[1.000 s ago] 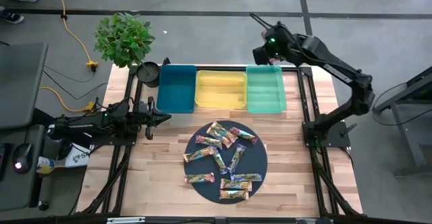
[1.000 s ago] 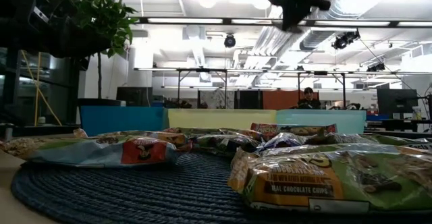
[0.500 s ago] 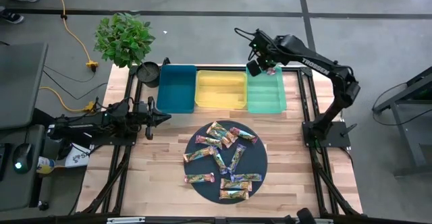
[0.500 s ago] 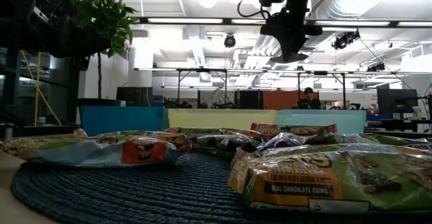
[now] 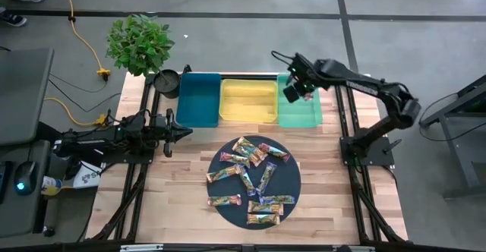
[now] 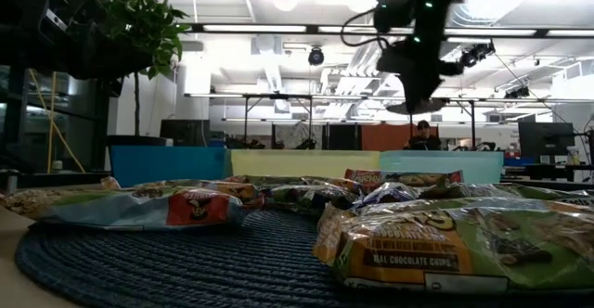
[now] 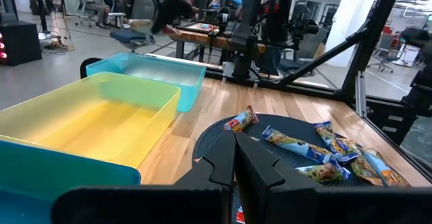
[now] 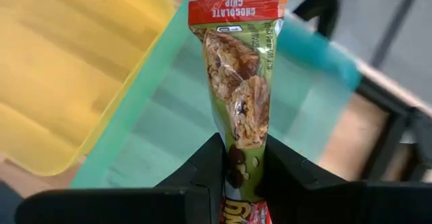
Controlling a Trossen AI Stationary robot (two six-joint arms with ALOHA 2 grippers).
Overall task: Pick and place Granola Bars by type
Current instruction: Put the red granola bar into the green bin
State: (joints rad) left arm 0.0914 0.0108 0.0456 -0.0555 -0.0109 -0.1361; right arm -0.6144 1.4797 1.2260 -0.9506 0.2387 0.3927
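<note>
The right gripper (image 8: 237, 158) is pinching a green-wrapped bar (image 8: 237, 82) by one end between nearly closed fingers (image 8: 202, 166); the bar is sticking straight out from the fingertips. In the high view the right gripper (image 5: 292, 91) is hovering above the green bin (image 5: 300, 109), near its edge beside the yellow bin (image 5: 248, 100). The other bars (image 5: 252, 180) are lying in a loose pile on the dark round mat (image 5: 292, 185), well apart from this gripper. The left gripper (image 5: 182, 132) is waiting with fingers closed on nothing, well above the table (image 5: 190, 176) by the teal bin (image 5: 199, 99).
</note>
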